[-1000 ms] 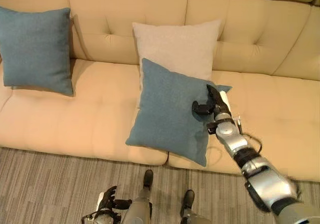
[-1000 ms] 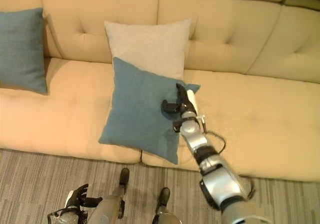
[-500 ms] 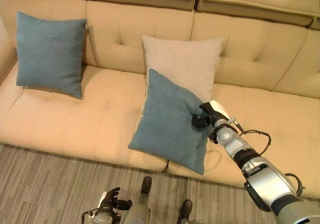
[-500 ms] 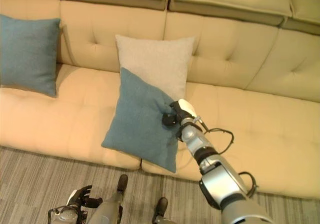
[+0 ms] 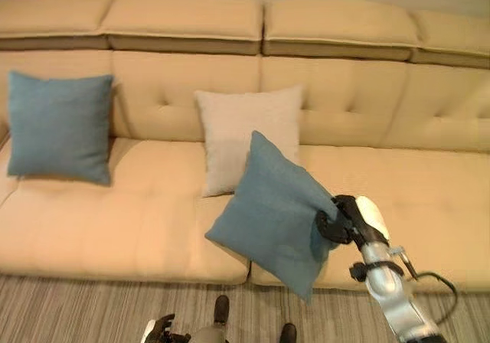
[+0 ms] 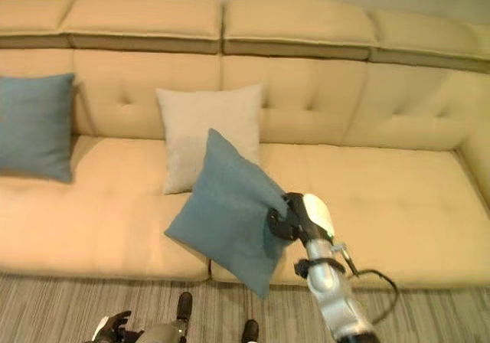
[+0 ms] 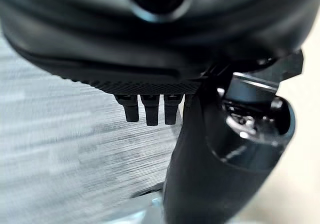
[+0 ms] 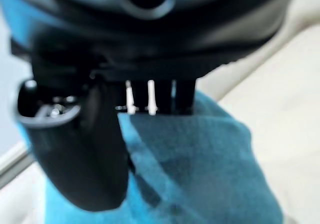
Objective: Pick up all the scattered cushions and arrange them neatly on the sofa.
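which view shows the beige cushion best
The left eye view: the beige cushion stands nearly whole against the sofa backrest, its lower corner hidden by the blue cushion in the right hand. The right eye view matches.

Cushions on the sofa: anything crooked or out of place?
Yes. The blue cushion pinched by its corner in the right hand hangs as a diamond, overhanging the sofa seat's front edge. The beige cushion and the other blue cushion lean upright against the backrest. The left hand hangs low.
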`<state>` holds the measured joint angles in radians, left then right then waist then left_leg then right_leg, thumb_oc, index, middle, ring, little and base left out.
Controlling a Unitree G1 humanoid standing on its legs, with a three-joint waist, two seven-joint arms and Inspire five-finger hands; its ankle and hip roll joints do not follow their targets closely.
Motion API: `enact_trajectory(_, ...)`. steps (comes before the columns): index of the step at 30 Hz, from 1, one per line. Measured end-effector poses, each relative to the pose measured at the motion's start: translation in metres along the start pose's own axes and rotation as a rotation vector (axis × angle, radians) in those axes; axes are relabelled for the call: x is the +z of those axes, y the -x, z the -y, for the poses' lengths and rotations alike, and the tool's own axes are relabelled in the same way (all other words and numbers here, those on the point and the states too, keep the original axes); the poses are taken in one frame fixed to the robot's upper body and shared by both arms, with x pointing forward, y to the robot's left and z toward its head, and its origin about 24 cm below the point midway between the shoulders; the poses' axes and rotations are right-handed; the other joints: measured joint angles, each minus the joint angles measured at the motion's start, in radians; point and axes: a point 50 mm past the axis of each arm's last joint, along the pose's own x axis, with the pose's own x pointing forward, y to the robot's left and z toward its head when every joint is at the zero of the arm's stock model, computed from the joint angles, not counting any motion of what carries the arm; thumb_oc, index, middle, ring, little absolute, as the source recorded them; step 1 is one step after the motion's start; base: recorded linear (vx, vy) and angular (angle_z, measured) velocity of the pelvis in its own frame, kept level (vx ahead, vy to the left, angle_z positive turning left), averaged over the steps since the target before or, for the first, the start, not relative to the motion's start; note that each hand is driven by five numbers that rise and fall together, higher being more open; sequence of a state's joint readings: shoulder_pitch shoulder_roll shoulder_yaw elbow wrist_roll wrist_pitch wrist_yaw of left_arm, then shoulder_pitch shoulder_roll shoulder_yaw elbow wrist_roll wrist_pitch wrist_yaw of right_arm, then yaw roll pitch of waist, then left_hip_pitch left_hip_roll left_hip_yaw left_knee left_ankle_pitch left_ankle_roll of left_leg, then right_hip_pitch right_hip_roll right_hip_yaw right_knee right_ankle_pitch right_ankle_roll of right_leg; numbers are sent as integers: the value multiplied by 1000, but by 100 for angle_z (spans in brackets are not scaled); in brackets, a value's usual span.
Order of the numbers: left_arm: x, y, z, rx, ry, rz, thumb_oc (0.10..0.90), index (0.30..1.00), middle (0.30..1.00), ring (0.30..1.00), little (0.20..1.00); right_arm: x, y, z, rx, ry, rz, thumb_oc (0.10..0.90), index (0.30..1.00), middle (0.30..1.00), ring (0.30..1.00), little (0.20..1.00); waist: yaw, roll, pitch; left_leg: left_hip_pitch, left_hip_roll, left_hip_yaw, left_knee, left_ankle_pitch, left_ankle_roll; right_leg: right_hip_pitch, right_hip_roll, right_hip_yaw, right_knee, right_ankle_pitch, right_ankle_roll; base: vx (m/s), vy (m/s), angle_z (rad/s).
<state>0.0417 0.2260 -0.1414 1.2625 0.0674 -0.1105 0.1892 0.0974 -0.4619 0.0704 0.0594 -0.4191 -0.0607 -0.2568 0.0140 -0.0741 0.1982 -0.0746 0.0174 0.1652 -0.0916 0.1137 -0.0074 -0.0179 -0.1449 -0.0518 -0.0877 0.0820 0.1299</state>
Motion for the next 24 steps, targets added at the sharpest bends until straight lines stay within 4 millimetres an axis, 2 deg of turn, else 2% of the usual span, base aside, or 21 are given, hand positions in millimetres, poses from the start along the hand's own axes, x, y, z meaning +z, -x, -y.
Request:
enact_trajectory(1, 2, -1, -5, 9, -19, -1, 800, 900, 900, 900, 900, -2, -1, 5, -30, 7, -9, 400, 300, 300, 300, 300, -18, -12, 5, -2, 6, 45, -1, -2, 3, -26, 1, 32, -3, 20, 4, -110, -71, -123)
enact_trajectory(3, 7, -4, -12, 21, -57, 12, 800, 900, 900, 900, 900, -6, -1, 14, -78, 18, -26, 400, 300, 300, 300, 300, -39, -28, 13, 1, 25, 117, 1, -14, 1, -76, 9, 33, 0, 60, 17, -208, -149, -120)
enact_trajectory(4, 9, -5, -15, 27, -82, 15, 800, 900, 900, 900, 900, -10, -1, 19, -107, 23, -39, 400, 300, 300, 300, 300, -38, -24, 17, 1, 55, 177, 1, 4, 11, -90, 15, -42, 0, 56, 16, -256, -123, -132)
enact_trajectory(5, 12, -5, -18, 34, -83, 27, 800, 900, 900, 900, 900, -13, 0, 24, -140, 32, -51, 400, 300, 300, 300, 300, -33, -10, 23, 1, 84, 205, 0, -4, 21, -107, 16, -130, 35, 28, 3, -118, -30, -108)
enact_trajectory(6, 17, -6, -19, 40, -81, 39, 800, 900, 900, 900, 900, -17, 2, 30, -175, 41, -69, 400, 300, 300, 300, 300, -31, 11, 31, 7, 122, 232, 1, 4, 11, -98, 10, -176, 83, 16, 19, -138, -79, -98)
enact_trajectory(7, 17, -6, -21, 45, -81, 45, 800, 900, 900, 900, 900, -19, 2, 33, -193, 50, -79, 400, 300, 300, 300, 300, -23, 19, 30, 11, 139, 236, 1, -5, 1, -92, -5, -214, 111, 12, 28, -77, -126, -73)
enact_trajectory(8, 18, -6, -24, 52, -84, 54, 800, 900, 900, 900, 900, -21, 3, 35, -212, 58, -85, 400, 300, 300, 300, 300, -28, 11, 29, 22, 152, 258, 2, 7, 1, -42, -46, -237, 91, 25, 19, -94, -199, -76)
enact_trajectory(9, 18, -6, -26, 59, -85, 51, 800, 900, 900, 900, 900, -22, 3, 37, -226, 63, -90, 400, 300, 300, 300, 300, -3, 6, 28, 40, 165, 305, 2, 16, -23, -21, -91, -335, 142, -21, -15, -31, -150, -101)
enact_trajectory(10, 17, -6, -29, 64, -85, 58, 800, 900, 900, 900, 900, -22, 3, 37, -227, 65, -89, 400, 300, 300, 300, 300, 26, -6, 18, 57, 169, 326, 2, 10, -32, -12, -111, -362, 135, -7, -13, -54, -267, -109)
enact_trajectory(11, 12, -5, -29, 64, -84, 52, 800, 900, 900, 900, 900, -21, 3, 38, -231, 65, -85, 400, 300, 300, 300, 300, 26, -14, 10, 70, 161, 342, 2, 18, -57, 20, -118, -359, 92, -24, 30, -29, -324, -102)
enact_trajectory(12, 11, -4, -21, 49, -79, 46, 800, 900, 900, 900, 900, -22, 0, 43, -239, 82, -83, 400, 300, 300, 300, 300, 23, 31, 2, 69, 196, 339, 3, 29, -58, 20, -78, -350, 65, -14, 17, -31, -452, -82)
enact_trajectory(13, 7, -1, -6, 13, -60, 38, 800, 900, 900, 900, 900, -24, 1, 46, -234, 104, -84, 400, 300, 300, 300, 300, 21, 60, -10, 67, 216, 317, 20, 32, -54, 9, -53, -325, 49, -10, 11, 8, -264, -76)
enact_trajectory(15, -2, 4, 5, -8, -36, 25, 800, 900, 900, 900, 900, -30, 5, 47, -224, 127, -114, 400, 300, 300, 300, 300, 21, 89, -24, 58, 239, 316, 88, 29, -55, 12, -43, -284, 36, -7, -10, 23, -325, -64)
enact_trajectory(16, -1, 4, 5, -6, -21, 31, 800, 900, 900, 900, 900, -32, 6, 48, -221, 133, -124, 400, 300, 300, 300, 300, 18, 89, -24, 51, 232, 305, 94, 13, -56, 16, -49, -275, 35, -8, -12, -5, -567, -41)
enact_trajectory(17, 0, 6, 8, -20, 1, 47, 800, 900, 900, 900, 900, -36, 9, 50, -214, 151, -132, 400, 300, 300, 300, 300, -3, 102, -30, 60, 191, 258, 45, 26, -67, 26, -48, -272, 25, -10, -13, -53, -467, -7)
enact_trajectory(18, 9, 8, 12, -33, 34, 101, 800, 900, 900, 900, 900, -37, 9, 51, -215, 142, -140, 400, 300, 300, 300, 300, -35, 124, -32, 69, 204, 272, 39, 38, -92, 41, -23, -277, 20, -21, -9, -53, -466, 0)
enact_trajectory(20, 38, 10, 8, -35, 95, 244, 800, 900, 900, 900, 900, -37, 10, 48, -208, 104, -150, 400, 300, 300, 300, 300, -31, 119, -29, 73, 222, 256, 37, 49, -99, 41, -8, -272, 13, -21, -9, -40, -362, -8)
enact_trajectory(21, 62, 11, 7, -46, 159, 328, 800, 900, 900, 900, 900, -36, 9, 47, -206, 83, -150, 400, 300, 300, 300, 300, -35, 118, -28, 77, 234, 247, 35, 54, -104, 45, 6, -271, 10, -21, -13, -51, -422, -16)
enact_trajectory(22, 78, 12, 15, -71, 217, 368, 800, 900, 900, 900, 900, -33, 6, 45, -200, 58, -138, 400, 300, 300, 300, 300, -43, 117, -26, 83, 248, 238, 42, 58, -103, 36, 18, -268, 20, -29, -23, 6, -563, -49)
enact_trajectory(23, 90, 12, 15, -70, 308, 385, 800, 900, 900, 900, 900, -16, -8, 34, -158, 5, -78, 400, 300, 300, 300, 300, -45, 107, -18, 87, 283, 209, 78, 57, -103, -6, 34, -269, 90, -57, -52, 91, -381, -110)
enact_trajectory(24, 103, 11, 12, -71, 360, 408, 800, 900, 900, 900, 900, 4, -18, 22, -105, -46, -4, 400, 300, 300, 300, 300, -22, 71, -3, 103, 288, 133, 136, 47, -34, -15, 54, -237, 110, -61, -90, 90, -373, -162)
